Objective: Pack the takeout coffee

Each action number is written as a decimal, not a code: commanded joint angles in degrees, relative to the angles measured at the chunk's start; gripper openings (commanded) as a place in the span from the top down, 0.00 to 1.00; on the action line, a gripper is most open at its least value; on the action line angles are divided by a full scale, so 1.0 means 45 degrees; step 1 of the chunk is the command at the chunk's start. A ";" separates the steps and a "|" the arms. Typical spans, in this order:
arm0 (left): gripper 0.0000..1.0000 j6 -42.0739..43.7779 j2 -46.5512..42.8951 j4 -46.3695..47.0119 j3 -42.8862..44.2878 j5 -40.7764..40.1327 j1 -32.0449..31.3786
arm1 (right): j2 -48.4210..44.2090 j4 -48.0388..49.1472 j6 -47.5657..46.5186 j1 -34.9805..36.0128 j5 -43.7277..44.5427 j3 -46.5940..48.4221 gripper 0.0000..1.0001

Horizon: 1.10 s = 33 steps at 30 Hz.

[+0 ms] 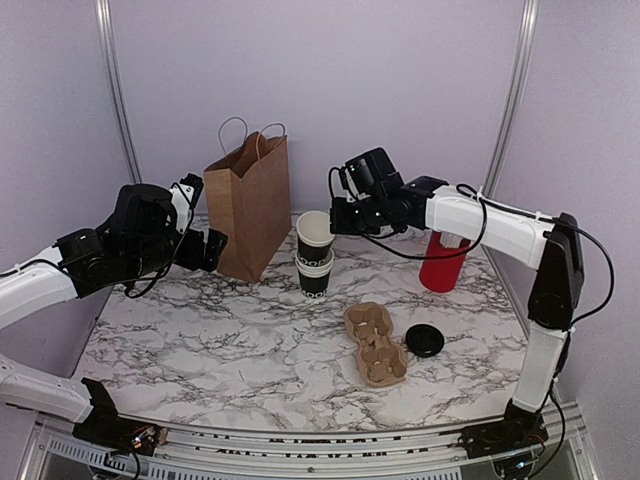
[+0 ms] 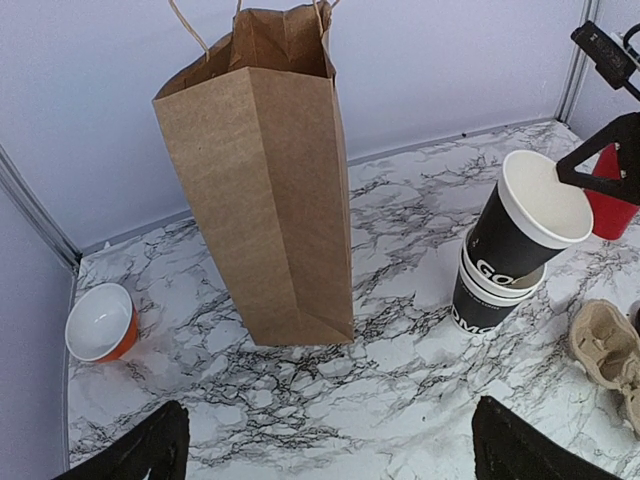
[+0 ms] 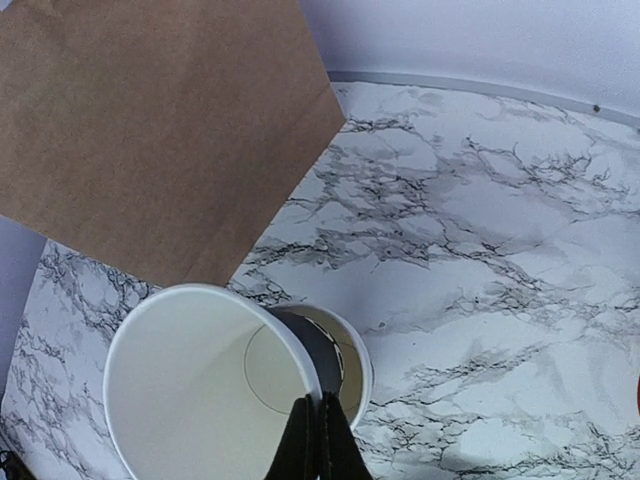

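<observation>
Pale lilac walls point(image 1: 320, 80), aluminium corner posts point(image 1: 117, 100), white black-veined marble tabletop point(image 1: 250, 340), soft even light.

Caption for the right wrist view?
Right gripper, jaws shut on the rim of a black paper cup tilted over the cup stack, brown paper bag behind.

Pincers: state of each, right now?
Left pincer: open, empty.
Right pincer: shut on the rim of the top cup.
</observation>
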 commanded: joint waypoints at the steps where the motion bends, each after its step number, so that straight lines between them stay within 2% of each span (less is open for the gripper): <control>1: 0.01 0.0112 -0.0177 0.0115 -0.0099 -0.0020 0.0047 | -0.0882 -0.0192 -0.0454 -0.0070 0.0383 0.1045 1.00; 8: 0.01 0.0081 -0.0091 0.0116 -0.0062 0.0045 0.0102 | -0.1811 -0.0627 -0.1199 0.0317 0.0532 0.1136 1.00; 14: 0.01 0.0015 -0.0149 0.0114 -0.0080 0.0143 0.0281 | -0.2632 -0.1549 -0.1820 0.1720 0.0304 0.0803 1.00; 20: 0.01 -0.0005 -0.0127 0.0115 -0.0042 0.0322 0.0283 | -0.3581 -0.1591 -0.1495 0.2613 -0.0685 -0.1427 1.00; 23: 0.01 -0.0005 -0.0134 0.0114 -0.0061 0.0268 0.0292 | -0.4046 -0.1290 -0.1291 0.3117 -0.0541 -0.2548 1.00; 33: 0.01 0.0012 -0.0156 0.0120 -0.0077 0.0204 0.0322 | -0.3989 0.0926 -0.0230 0.3739 -0.1481 -0.5714 1.00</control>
